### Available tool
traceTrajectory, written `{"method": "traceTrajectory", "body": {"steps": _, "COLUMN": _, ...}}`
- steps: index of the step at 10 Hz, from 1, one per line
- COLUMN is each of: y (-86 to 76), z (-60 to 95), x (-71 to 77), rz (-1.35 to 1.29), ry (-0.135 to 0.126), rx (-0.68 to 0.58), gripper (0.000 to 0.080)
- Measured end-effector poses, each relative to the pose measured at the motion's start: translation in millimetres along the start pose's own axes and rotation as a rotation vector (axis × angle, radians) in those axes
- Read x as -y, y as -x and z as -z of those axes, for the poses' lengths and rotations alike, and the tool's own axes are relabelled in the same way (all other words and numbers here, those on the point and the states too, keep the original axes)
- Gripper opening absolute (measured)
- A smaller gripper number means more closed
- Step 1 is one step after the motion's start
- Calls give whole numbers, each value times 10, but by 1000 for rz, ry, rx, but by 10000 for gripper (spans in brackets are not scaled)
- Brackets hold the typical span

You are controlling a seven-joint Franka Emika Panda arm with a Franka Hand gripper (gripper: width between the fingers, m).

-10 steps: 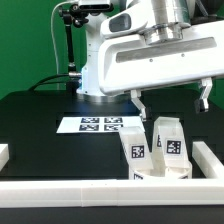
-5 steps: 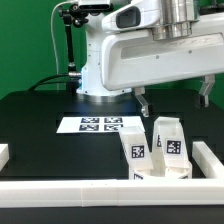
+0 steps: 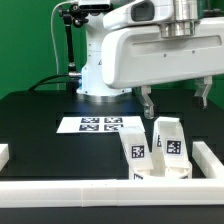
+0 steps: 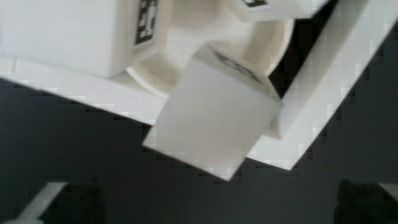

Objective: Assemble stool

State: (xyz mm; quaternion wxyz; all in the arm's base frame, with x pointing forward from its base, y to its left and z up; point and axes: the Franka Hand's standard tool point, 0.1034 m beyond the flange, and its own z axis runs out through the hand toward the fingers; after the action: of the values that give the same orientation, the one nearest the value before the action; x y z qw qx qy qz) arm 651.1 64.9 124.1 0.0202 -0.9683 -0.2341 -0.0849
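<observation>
Three white oblong stool legs [image 3: 136,150] [image 3: 171,138] with black-and-white tags stand upright in the front right corner of the table. They rest on or against the round white seat [image 3: 160,173], which is mostly hidden behind them. My gripper [image 3: 175,98] hangs open above and just behind the legs, holding nothing. In the wrist view a leg [image 4: 214,115] juts over the seat [image 4: 267,55]. The dark fingertips [image 4: 43,205] sit wide apart, and the open gripper [image 4: 214,206] has only black table between them.
A low white wall [image 3: 100,190] runs along the table's front, up the exterior view's right [image 3: 210,155], and in a short piece at its left [image 3: 4,152]. The marker board [image 3: 100,125] lies flat mid-table. The robot base [image 3: 95,75] and a black stand [image 3: 68,45] are behind.
The hand has drifted toward the exterior view's right and risen slightly over the legs. The jaws stay wide open, and the legs and seat have not moved.
</observation>
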Motion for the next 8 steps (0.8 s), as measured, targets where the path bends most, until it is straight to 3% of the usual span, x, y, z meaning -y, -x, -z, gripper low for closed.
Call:
{"method": "traceTrajectory", "body": {"steps": 4, "y": -1, "z": 1, "x": -20, "rz": 239, "ry": 5, "rx": -1, "gripper": 649}}
{"method": "traceTrajectory", "body": {"steps": 5, "y": -4, "z": -23, "x": -5, "rz": 378, "ry": 28, "rx": -7, "gripper": 649}}
{"method": "traceTrajectory", "body": {"steps": 8, "y": 32, "z": -100, "x": 30, "rz": 650, "ry": 42, "rx": 27, "gripper": 649}}
